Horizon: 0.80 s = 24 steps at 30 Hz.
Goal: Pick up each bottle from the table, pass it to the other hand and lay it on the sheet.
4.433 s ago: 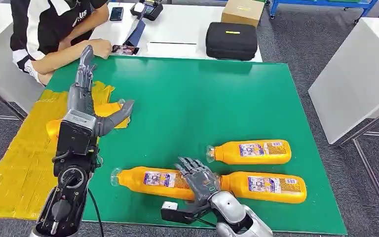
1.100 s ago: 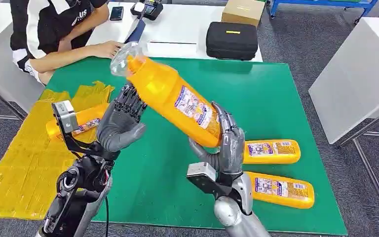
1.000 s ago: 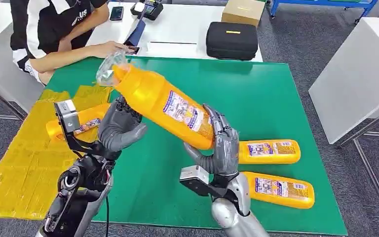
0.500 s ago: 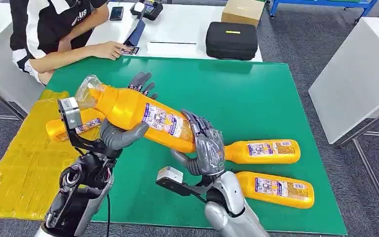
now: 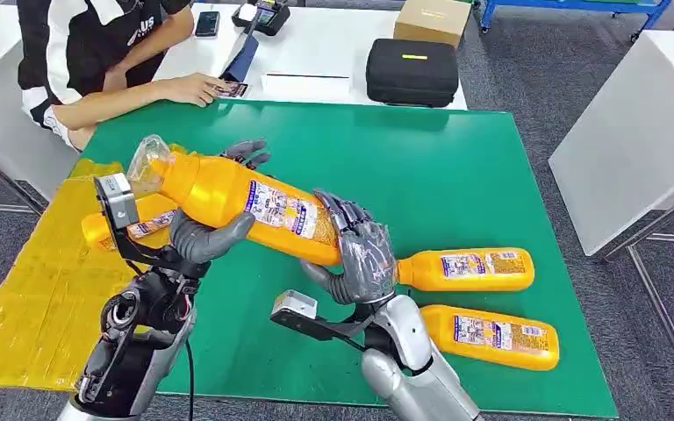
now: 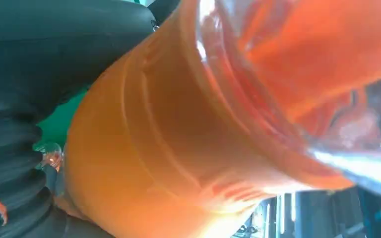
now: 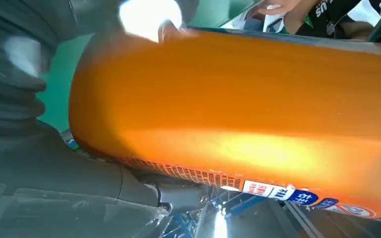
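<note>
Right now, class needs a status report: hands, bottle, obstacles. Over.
Both hands, left hand and right hand, grip the raised bottle. One bottle on yellow sheet. Nothing blocking.

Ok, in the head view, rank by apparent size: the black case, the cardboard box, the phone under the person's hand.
Largest to smallest as they look:
1. black case
2. cardboard box, partly cut off by the picture's edge, so its full size is unsure
3. phone, partly covered by the person's hand

A person [image 5: 88, 53] leans on the white tabletop [image 5: 333, 44], near a black case [image 5: 412, 72] and a cardboard box [image 5: 433, 19].
</note>
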Each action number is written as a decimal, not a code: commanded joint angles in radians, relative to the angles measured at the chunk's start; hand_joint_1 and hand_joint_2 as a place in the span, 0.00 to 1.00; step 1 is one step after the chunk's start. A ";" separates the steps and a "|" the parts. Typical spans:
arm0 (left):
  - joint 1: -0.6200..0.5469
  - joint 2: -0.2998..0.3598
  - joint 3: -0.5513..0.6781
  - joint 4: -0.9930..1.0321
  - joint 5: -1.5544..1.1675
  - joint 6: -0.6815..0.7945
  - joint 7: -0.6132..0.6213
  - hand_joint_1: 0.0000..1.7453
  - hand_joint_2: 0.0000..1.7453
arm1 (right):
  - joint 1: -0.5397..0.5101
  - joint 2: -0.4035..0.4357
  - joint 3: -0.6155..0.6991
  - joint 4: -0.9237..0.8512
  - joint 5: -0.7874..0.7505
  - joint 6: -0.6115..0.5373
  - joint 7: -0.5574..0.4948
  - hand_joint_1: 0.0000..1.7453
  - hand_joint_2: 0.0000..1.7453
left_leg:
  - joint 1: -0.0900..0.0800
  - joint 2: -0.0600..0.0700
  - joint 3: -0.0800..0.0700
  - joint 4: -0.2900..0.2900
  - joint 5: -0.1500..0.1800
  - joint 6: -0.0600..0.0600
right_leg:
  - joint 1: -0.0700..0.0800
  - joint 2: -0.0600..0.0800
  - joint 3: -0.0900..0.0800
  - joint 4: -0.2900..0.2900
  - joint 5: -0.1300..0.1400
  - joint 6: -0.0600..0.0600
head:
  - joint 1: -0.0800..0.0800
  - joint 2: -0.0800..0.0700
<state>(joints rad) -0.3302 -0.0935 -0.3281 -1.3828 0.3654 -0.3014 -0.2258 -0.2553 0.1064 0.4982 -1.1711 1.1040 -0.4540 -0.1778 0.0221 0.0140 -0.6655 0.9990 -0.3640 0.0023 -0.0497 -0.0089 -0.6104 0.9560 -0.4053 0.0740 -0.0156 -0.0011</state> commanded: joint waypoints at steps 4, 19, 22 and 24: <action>-0.044 -0.003 0.006 0.058 -0.008 0.002 0.002 1.00 1.00 | -0.013 -0.020 0.069 0.052 0.005 0.030 -0.021 1.00 1.00 | 0.000 -0.002 0.004 0.000 -0.001 0.001 | 0.001 -0.001 0.004 0.000 -0.002 -0.004 | 0.000 0.000; -0.040 -0.005 0.023 0.042 -0.026 0.040 -0.013 1.00 1.00 | 0.011 -0.018 0.033 -0.004 -0.071 -0.021 -0.061 0.19 1.00 | 0.001 -0.002 0.006 0.000 -0.003 0.001 | 0.001 -0.001 0.006 0.000 -0.003 -0.006 | 0.000 0.000; -0.044 -0.004 0.031 0.033 -0.066 0.078 -0.026 1.00 1.00 | 0.028 -0.019 0.020 -0.053 -0.121 -0.046 -0.090 0.00 0.00 | 0.001 -0.002 0.005 0.001 -0.003 0.001 | 0.001 -0.001 0.005 0.000 -0.003 -0.005 | 0.000 0.000; -0.049 -0.005 0.048 0.027 -0.136 0.143 -0.041 1.00 1.00 | 0.054 -0.031 0.011 -0.139 -0.204 -0.053 -0.138 0.00 0.00 | 0.000 -0.002 0.004 0.000 -0.002 0.001 | 0.001 -0.001 0.004 0.001 -0.002 -0.005 | 0.000 0.000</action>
<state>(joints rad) -0.3305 -0.0958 -0.3197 -1.3821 0.3445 -0.2701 -0.2384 -0.2431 0.1057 0.5039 -1.1734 1.0442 -0.4677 -0.2277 0.0221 0.0140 -0.6654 0.9990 -0.3640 0.0022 -0.0497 -0.0089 -0.6102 0.9561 -0.4053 0.0739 -0.0156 -0.0011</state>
